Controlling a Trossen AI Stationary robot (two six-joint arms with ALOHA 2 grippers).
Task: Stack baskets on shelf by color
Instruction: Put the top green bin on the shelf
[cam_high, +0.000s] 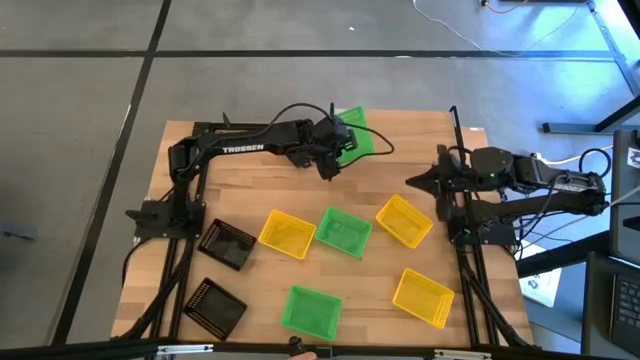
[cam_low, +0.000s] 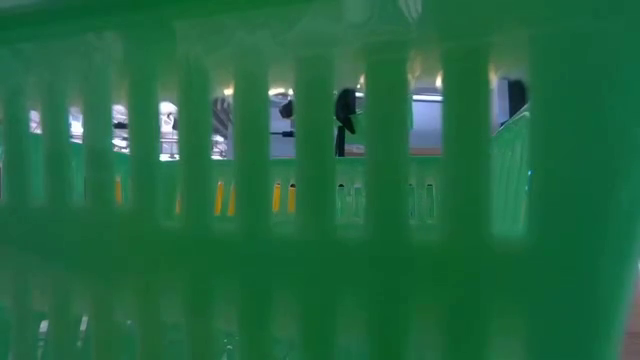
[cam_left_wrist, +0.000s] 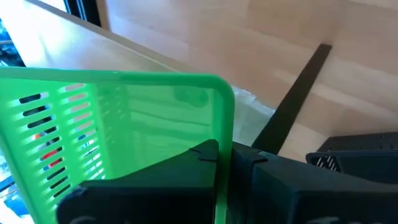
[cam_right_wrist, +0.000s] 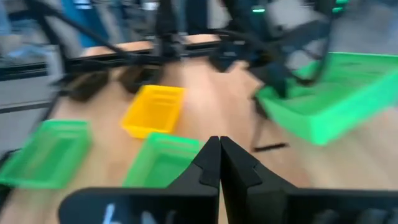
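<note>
I have the left gripper (cam_high: 338, 140) up near the far edge of the planked wooden tabletop (cam_high: 250, 175), its dark fingers (cam_left_wrist: 205, 163) pinching the rim of a bright green perforated plastic basket (cam_high: 355, 132). That held basket sits tilted, clear of the surface, its slotted wall (cam_left_wrist: 56, 134) at the left of my left wrist view, with a thin black metal post (cam_left_wrist: 298, 96) running across pale wood beyond it. From the right wrist view the same basket (cam_right_wrist: 333, 93) hangs slanted, long axis roughly along the table's far edge. The far half of the table is mostly bare; the near half is crowded. There I count a second green mesh basket (cam_high: 343, 231) in the middle, touching a yellow mesh basket (cam_high: 286, 234) on its left side, another yellow one (cam_high: 404, 220) just to its right, a third yellow (cam_high: 422, 297) near the right front, a third green (cam_high: 310, 310) at the front edge, and two black mesh baskets (cam_high: 226, 244) (cam_high: 215, 306) by the left frame. The right gripper (cam_high: 418, 181) is moving at the right side, fingertips pressed together, holding nothing.
</note>
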